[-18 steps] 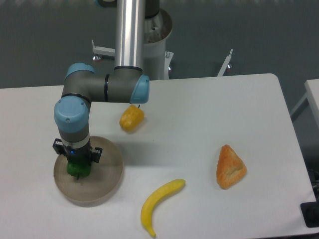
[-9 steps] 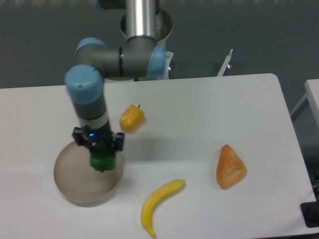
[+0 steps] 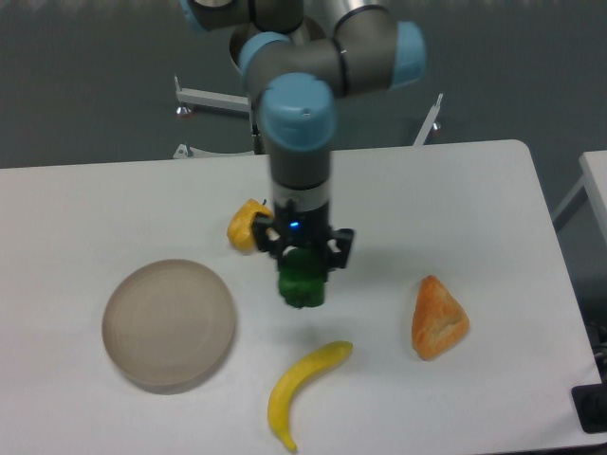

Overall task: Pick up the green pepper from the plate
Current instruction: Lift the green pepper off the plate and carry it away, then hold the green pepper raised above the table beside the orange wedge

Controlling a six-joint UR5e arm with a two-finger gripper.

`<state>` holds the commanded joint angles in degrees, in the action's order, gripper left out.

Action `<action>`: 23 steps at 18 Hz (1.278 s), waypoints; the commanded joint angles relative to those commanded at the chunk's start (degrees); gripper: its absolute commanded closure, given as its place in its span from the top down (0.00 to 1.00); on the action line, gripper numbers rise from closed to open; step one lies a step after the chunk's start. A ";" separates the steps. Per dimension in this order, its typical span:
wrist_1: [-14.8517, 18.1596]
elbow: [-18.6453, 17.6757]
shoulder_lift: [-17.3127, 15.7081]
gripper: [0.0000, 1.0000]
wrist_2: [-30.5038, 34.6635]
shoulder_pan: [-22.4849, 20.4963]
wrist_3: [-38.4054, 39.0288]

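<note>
Green pepper (image 3: pixel 303 282) hangs clamped in the gripper (image 3: pixel 303 270), above the table (image 3: pixel 455 190). It is well right of the plate (image 3: pixel 168 324), with 1 banana (image 3: pixel 302 381) below.

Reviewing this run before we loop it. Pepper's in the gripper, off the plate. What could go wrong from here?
1. The gripper holds the green pepper only by its top, most of it hanging below; a glossy skin could slip and drop onto the table.
2. The banana lies just below and the yellow pepper beside the arm, so a low move could knock either.
3. The pastry sits to the right, in the way of a low sweep.
</note>
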<state>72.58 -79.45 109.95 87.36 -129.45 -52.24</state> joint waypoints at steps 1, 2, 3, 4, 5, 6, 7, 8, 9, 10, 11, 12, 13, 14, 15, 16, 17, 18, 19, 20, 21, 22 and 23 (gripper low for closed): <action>0.71 0.00 0.00 0.12 0.26 -1.32 -2.93; 1.24 -0.17 0.09 0.12 0.35 -2.29 -5.91; 1.51 -0.17 0.52 0.12 0.27 -3.87 -11.77; 1.77 -0.52 0.79 0.12 0.27 -5.28 -18.10; 2.99 -0.70 0.88 0.12 0.35 -6.33 -23.47; 4.48 -0.62 0.79 0.12 0.44 -6.95 -26.39; 5.71 -0.53 0.88 0.12 0.44 -7.57 -29.29; 6.16 -0.61 0.88 0.13 0.44 -8.10 -32.11; 6.17 -0.70 1.14 0.13 0.53 -8.97 -35.96; 6.17 -0.70 1.40 0.14 0.62 -9.16 -37.48; 6.17 -0.62 1.41 0.15 0.53 -9.16 -38.28; 6.17 -0.61 1.49 0.15 0.53 -9.33 -39.07; 6.25 -0.61 1.84 0.15 0.53 -9.51 -39.86; 6.17 -0.61 1.93 0.15 0.44 -9.42 -40.13; 6.25 -0.70 2.19 0.15 0.53 -9.42 -40.13; 6.17 -0.70 2.37 0.15 0.53 -9.33 -40.22; 6.08 -0.70 2.55 0.15 0.53 -9.16 -40.22; 5.99 -0.70 2.72 0.16 0.79 -8.98 -40.48; 5.99 -0.79 2.72 0.16 1.05 -8.98 -41.27; 5.99 -1.05 2.64 0.16 1.23 -8.98 -42.58; 5.56 -1.84 2.38 0.16 1.23 -8.89 -42.86; 5.55 -2.02 2.20 0.16 1.23 -8.89 -42.86; 5.55 -2.02 2.20 0.16 1.23 -8.89 -42.86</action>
<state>78.13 -81.47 112.15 88.59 -138.34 -95.10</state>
